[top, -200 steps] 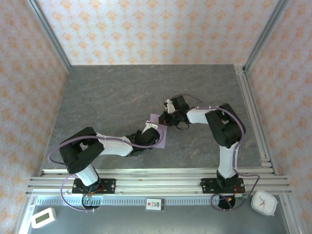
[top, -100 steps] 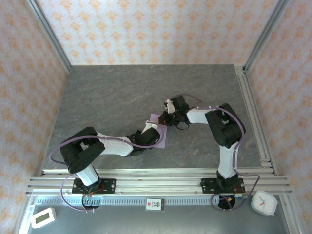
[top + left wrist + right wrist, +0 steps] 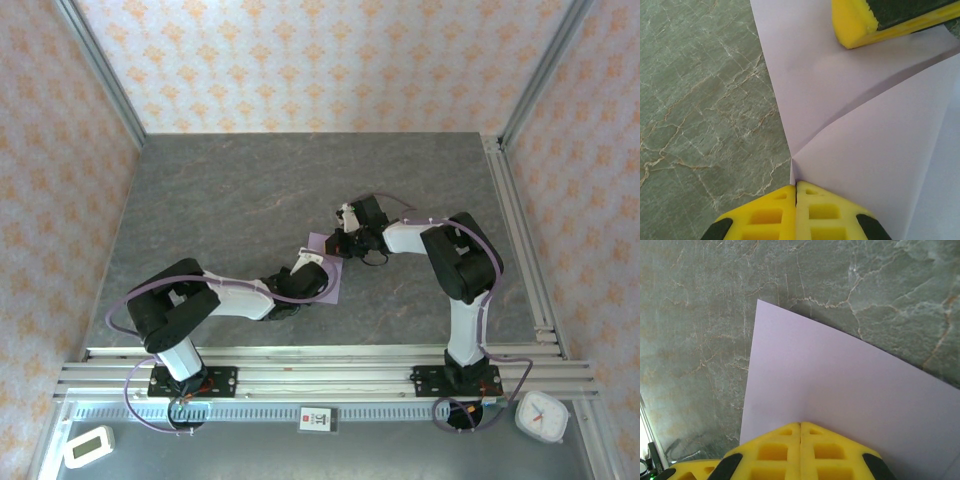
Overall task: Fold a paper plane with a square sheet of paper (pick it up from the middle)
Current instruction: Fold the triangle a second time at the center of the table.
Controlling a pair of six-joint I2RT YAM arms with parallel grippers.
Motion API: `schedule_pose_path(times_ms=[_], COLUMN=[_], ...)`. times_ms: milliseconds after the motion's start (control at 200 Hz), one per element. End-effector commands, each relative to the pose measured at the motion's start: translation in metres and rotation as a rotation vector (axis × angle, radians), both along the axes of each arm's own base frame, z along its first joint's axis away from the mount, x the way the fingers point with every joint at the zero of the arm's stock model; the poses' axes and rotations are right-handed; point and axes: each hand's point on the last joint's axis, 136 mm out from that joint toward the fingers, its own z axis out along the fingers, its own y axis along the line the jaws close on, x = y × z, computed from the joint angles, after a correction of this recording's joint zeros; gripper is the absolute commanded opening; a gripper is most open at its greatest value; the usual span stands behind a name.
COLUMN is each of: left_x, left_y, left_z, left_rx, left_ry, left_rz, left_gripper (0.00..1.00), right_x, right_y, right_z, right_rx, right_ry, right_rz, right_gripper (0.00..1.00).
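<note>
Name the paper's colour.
The paper is plain pale lilac, clearest in the right wrist view.

Left arm [image 3: 232, 294], right arm [image 3: 418, 238] bent inward; left fingers [image 3: 767, 217], right fingers [image 3: 772, 450] closed.

Far half of the grey marbled worktop [image 3: 250, 180]: bare from far-left corner to far-right corner, so you can pass freely there. The strip along the left edge is open too.

Middle, toward the near edge: crowded. The left gripper [image 3: 796, 187] and right gripper [image 3: 800, 426], both with jaws closed, rest tip-down on the thin pale lilac paper sheet [image 3: 850, 150], with only a narrow gap between them.

The black-and-white left arm [image 3: 235, 295] lies low across the near-left part. The right arm's elbow [image 3: 460, 260] stands up near the right edge.

A silver aluminium rail [image 3: 520, 240] lines the right edge. Slanted aluminium posts [image 3: 100, 70] rise at the far corners.
</note>
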Motion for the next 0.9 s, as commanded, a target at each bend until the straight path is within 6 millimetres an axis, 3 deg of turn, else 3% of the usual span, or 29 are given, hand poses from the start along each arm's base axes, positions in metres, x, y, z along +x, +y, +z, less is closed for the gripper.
schedule_pose_path(times_ms=[0, 130, 320, 405, 646, 891], left_x=[-0.001, -0.004, -0.006, -0.007, -0.008, -0.007], left_y=[0.007, 0.007, 0.006, 0.006, 0.005, 0.002], left_z=[-0.014, -0.019, -0.022, -0.023, -0.024, -0.024], left_rx=[0.039, 0.04, 0.034, 0.034, 0.027, 0.026], left_ry=[0.025, 0.038, 0.052, 0.056, 0.062, 0.065], left_rz=[0.012, 0.005, 0.0, -0.002, -0.01, -0.018], left_gripper=[0.0, 0.0, 0.0, 0.0, 0.0, 0.0], right_x=[-0.026, -0.015, 0.016, 0.02, -0.007, -0.036], right_y=[-0.02, -0.014, -0.01, -0.012, -0.016, 0.002], right_z=[-0.045, -0.026, 0.028, 0.048, 0.061, 0.054], right_rx=[-0.138, -0.115, -0.053, -0.025, 0.047, 0.072], right_ry=[0.136, 0.104, 0.006, -0.026, -0.035, -0.019], right_rz=[-0.007, -0.01, -0.071, -0.101, -0.173, -0.179], right_gripper=[0.0, 0.0, 0.1, 0.11, 0.06, 0.02])
